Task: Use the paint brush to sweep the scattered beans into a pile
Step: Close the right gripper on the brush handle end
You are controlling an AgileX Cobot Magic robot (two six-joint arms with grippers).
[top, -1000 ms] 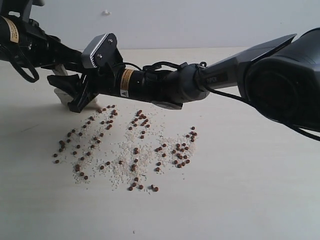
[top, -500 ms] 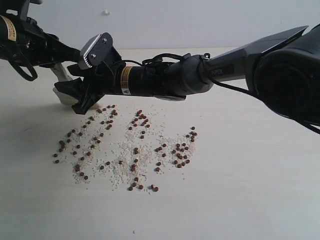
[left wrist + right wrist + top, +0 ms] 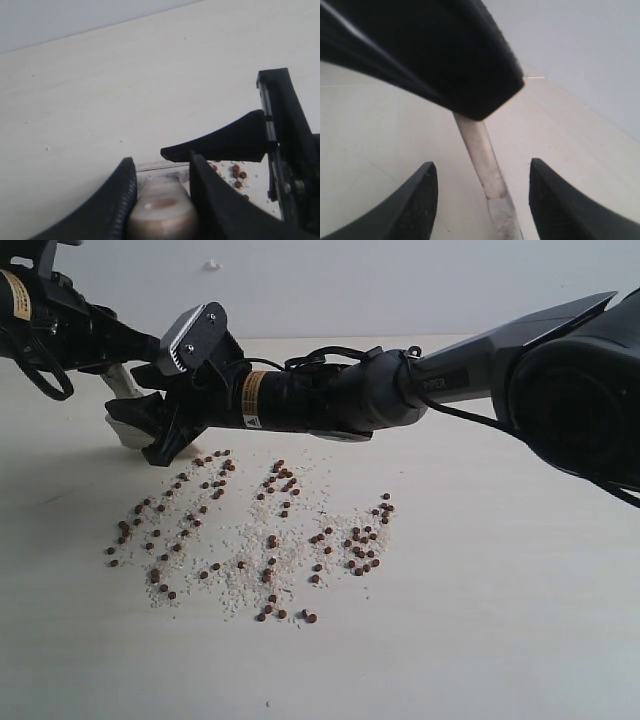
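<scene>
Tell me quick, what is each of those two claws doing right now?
Left gripper: closed on the paint brush handle.
Right gripper: open, jaws either side of the brush handle, not gripping it.

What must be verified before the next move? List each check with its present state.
1. Left gripper holds the paint brush: ok, its fingers press on both sides of the handle end.
2. Right gripper lined up on the handle: ok, the handle runs between its fingers.
3. Right gripper closed on the handle: not ok, the jaws stand open and neither finger touches it.
4. Bristles down on the table: cannot tell, the right gripper hides most of the brush head in the exterior view.
5. Brush head beside the spread: ok, it sits at the far left edge of the beans.
6. Beans gathered: not ok, they lie scattered.
</scene>
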